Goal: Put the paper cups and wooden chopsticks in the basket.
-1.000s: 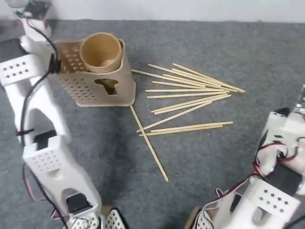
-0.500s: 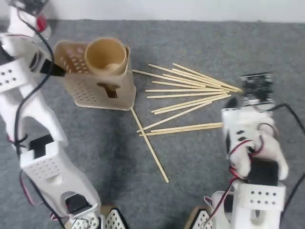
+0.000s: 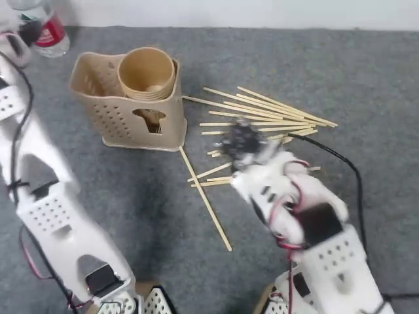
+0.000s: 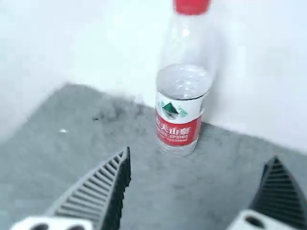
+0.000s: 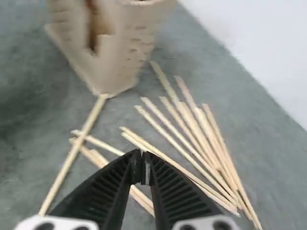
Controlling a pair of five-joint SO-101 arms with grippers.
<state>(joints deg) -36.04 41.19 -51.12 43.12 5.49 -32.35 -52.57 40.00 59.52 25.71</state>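
Note:
A beige perforated basket (image 3: pixel 124 111) stands at the back left with stacked paper cups (image 3: pixel 146 70) upright inside it. Several wooden chopsticks (image 3: pixel 262 118) lie fanned on the grey carpet to its right, and one chopstick (image 3: pixel 205 197) lies apart, pointing toward the front. My right gripper (image 3: pixel 238 146) hovers over the near end of the fan. In the right wrist view it (image 5: pixel 142 165) is shut with nothing between its tips, above the chopsticks (image 5: pixel 192 134), with the basket (image 5: pixel 110 48) ahead. My left gripper (image 4: pixel 196 177) is open and empty, facing a bottle.
A clear plastic bottle (image 3: pixel 47 29) with a red label stands at the back left corner by the white wall; it is also the bottle (image 4: pixel 181 103) in the left wrist view. The left arm (image 3: pixel 26 170) runs along the left edge. Bare carpet (image 3: pixel 131 196) lies in front of the basket.
My right arm has swung in from the right edge to above the chopsticks. My left arm has drawn back from the basket toward the back left corner. The basket has shifted slightly.

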